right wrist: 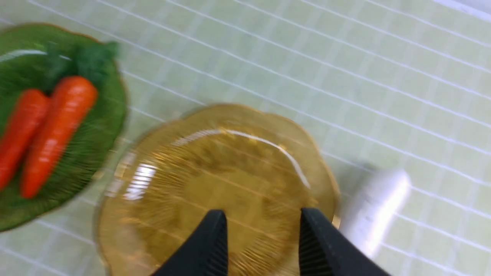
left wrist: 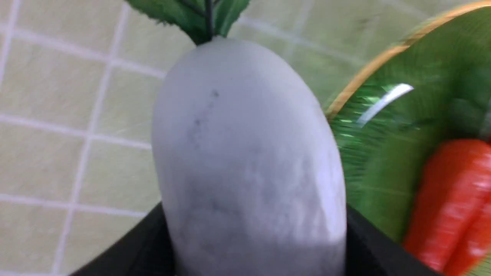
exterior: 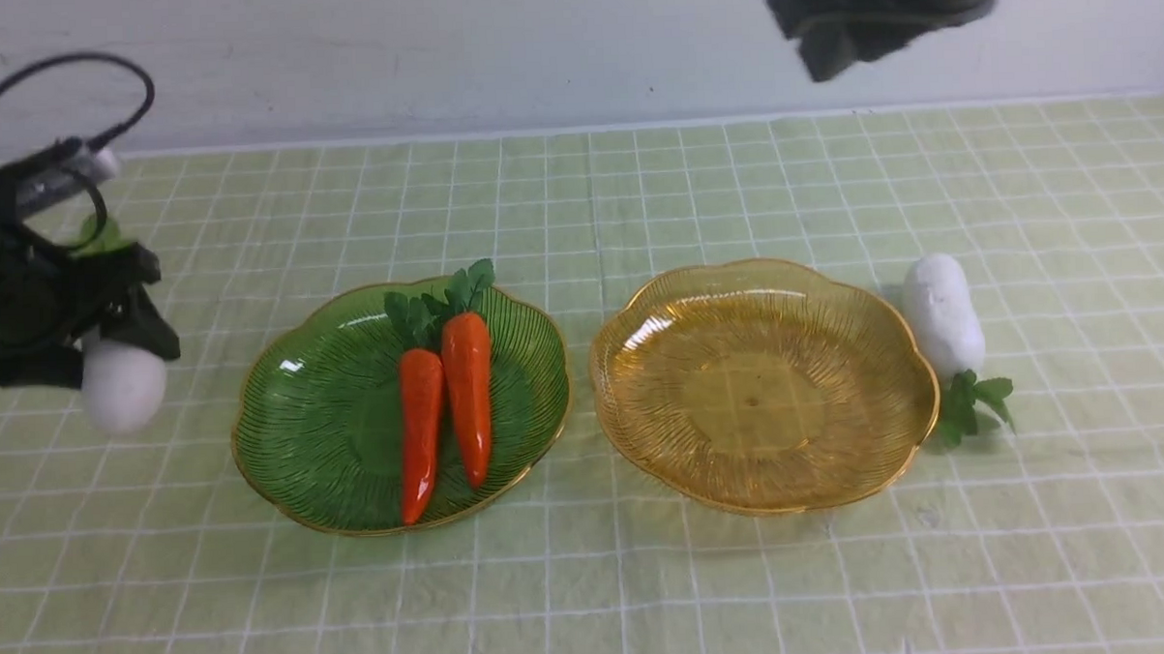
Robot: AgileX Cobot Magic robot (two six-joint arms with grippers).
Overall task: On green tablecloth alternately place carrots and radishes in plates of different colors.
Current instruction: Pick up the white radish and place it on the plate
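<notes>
On the green tablecloth [exterior: 636, 199] stand a green plate [exterior: 295, 414] and an amber plate [exterior: 758, 389]. Two orange carrots [exterior: 468, 394] [exterior: 419, 429] lie side by side in the green plate. The amber plate holds nothing. My left gripper [exterior: 99, 354] is shut on a white radish [exterior: 121, 384] to the left of the green plate; the wrist view shows this radish [left wrist: 245, 153] filling the space between the black fingers [left wrist: 368, 241]. A second radish [exterior: 942, 312] lies on the cloth against the amber plate's right rim. My right gripper [right wrist: 262, 218] is raised over the amber plate [right wrist: 215, 180], open and holding nothing.
A pale wall runs behind the cloth's far edge. The right arm's dark body [exterior: 871, 7] hangs high at the top of the front view. A black cable [exterior: 60, 64] loops above the left arm.
</notes>
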